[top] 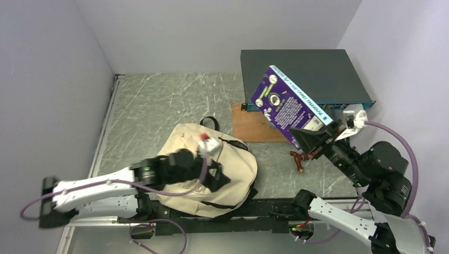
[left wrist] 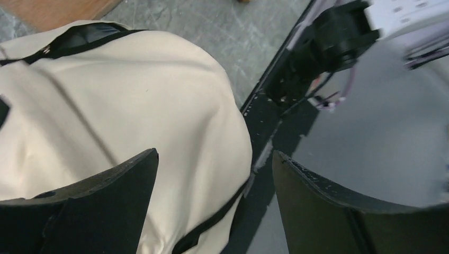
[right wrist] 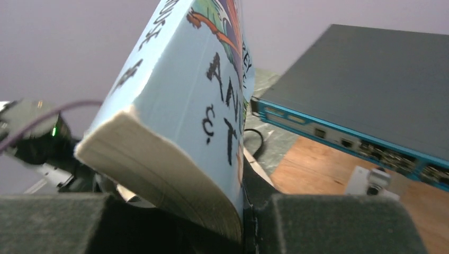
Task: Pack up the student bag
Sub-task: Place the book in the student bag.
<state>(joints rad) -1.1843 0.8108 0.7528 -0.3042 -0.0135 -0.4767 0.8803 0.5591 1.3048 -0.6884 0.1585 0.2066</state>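
- The student bag (top: 190, 153) lies on the table (top: 153, 106), at its near edge, left of centre.
- The left tool (top: 218, 177) hangs over the bag's near right part, one finger above the bag and the other past its right edge.
- The network switch (top: 302, 69) sits in the far right corner.
- The wooden board (top: 254, 127) lies at the switch's near left corner, between switch and bag.
- The book (top: 291, 103) is tilted, clear of the table and in front of the switch, its lower end clamped in the right tool (top: 312, 138).

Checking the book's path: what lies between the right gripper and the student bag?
Top view: a strip of bare grey table, plus a small brown object near the right gripper; the wooden board lies farther back than the student bag.
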